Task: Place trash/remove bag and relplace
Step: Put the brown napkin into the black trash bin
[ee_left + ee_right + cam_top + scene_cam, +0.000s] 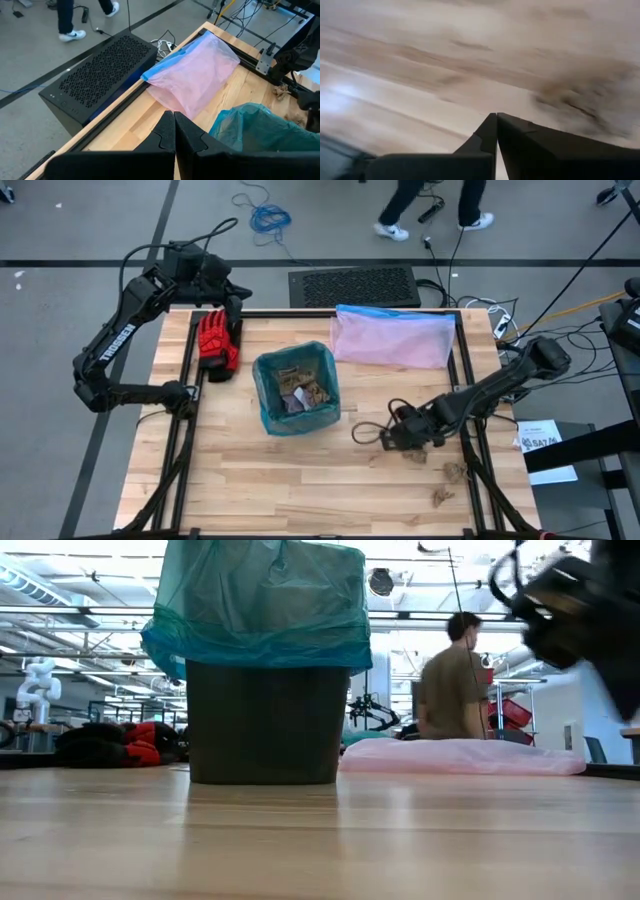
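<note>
We see the bag still lining the bin with scraps inside and crumpled trash on the table, while the right gripper and left gripper both sit with jaws together, holding nothing.

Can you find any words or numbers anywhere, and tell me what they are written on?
"TROSSEN": white letters along the dark left robot arm, seen from above.
White paper sheet off the wooden table's right edge: dark print, too small to read.
Nothing else is readable.
</note>
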Tool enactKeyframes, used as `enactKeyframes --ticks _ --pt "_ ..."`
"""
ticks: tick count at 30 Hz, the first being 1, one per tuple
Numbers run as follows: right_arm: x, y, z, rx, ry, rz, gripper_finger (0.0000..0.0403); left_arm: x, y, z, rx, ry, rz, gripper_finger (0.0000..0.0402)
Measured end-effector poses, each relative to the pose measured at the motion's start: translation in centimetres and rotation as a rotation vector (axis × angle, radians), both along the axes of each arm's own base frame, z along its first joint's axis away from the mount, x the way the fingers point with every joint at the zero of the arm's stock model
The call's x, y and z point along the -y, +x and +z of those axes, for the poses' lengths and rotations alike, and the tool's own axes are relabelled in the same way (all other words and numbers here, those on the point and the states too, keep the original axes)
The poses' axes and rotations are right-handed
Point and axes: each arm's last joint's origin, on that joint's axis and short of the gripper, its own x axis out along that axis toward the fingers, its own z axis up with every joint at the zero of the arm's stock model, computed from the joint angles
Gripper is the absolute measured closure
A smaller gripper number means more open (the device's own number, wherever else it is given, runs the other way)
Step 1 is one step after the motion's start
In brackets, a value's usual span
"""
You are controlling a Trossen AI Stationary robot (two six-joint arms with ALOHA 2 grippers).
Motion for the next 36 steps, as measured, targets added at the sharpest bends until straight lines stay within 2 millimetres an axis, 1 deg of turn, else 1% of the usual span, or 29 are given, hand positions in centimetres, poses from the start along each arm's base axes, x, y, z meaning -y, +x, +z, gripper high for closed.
enactKeyframes --ticks 5,8,11,18,20,22,25,27,29,31,32,34,36 --pt "1.2 2.2 4.2 0.196 -0.077 -0.054 0.0403 0.0 0.0 0.0 0.000 0.000 0.000 0.0402" --pt "2.1 3.4 7.3 0.323 -0.134 -0.065 0.0403 0.0 0.0 0.0 0.000 0.000 0.000 0.0402" --pt "3.0 4.4 10.8 0.452 -0.212 -0.037 0.0403 0.0 0.0 0.0 0.000 0.000 0.000 0.0402" --pt "6.0 5.6 18.4 0.716 -0.422 0.004 0.0403 0.0 0.0 0.0 0.000 0.000 0.000 0.0402" --pt "7.0 5.9 20.0 0.778 -0.481 0.020 0.0403 0.0 0.0 0.0 0.000 0.000 0.000 0.0402" --pt "7.9 6.3 21.2 0.827 -0.533 0.043 0.0403 0.0 0.0 0.0 -0.001 0.002 -0.001 0.0402" --pt "9.3 7.7 21.9 0.902 -0.558 0.091 0.0403 0.0 0.0 0.0 -0.002 0.005 -0.003 0.0402" --pt "10.2 9.0 21.9 0.946 -0.559 0.126 0.0403 0.0 0.0 0.0 -0.001 0.007 -0.003 0.0402" --pt "10.7 10.0 21.5 0.948 -0.548 0.172 0.0403 0.0 0.0 0.0 -0.001 0.007 -0.003 0.0402" --pt "10.7 10.4 20.9 0.889 -0.521 0.223 0.0401 0.0 0.0 0.0 -0.001 0.007 -0.003 0.0402" --pt "10.4 10.2 20.5 0.838 -0.491 0.255 0.0400 0.0 0.0 0.0 -0.001 0.007 -0.003 0.0402" --pt "9.5 9.4 19.7 0.705 -0.415 0.302 0.0393 0.0 0.0 0.0 0.000 0.007 -0.002 0.0402" --pt "8.4 8.1 18.5 0.525 -0.339 0.326 0.0381 0.0 0.0 0.0 -0.001 0.007 -0.003 0.0402"
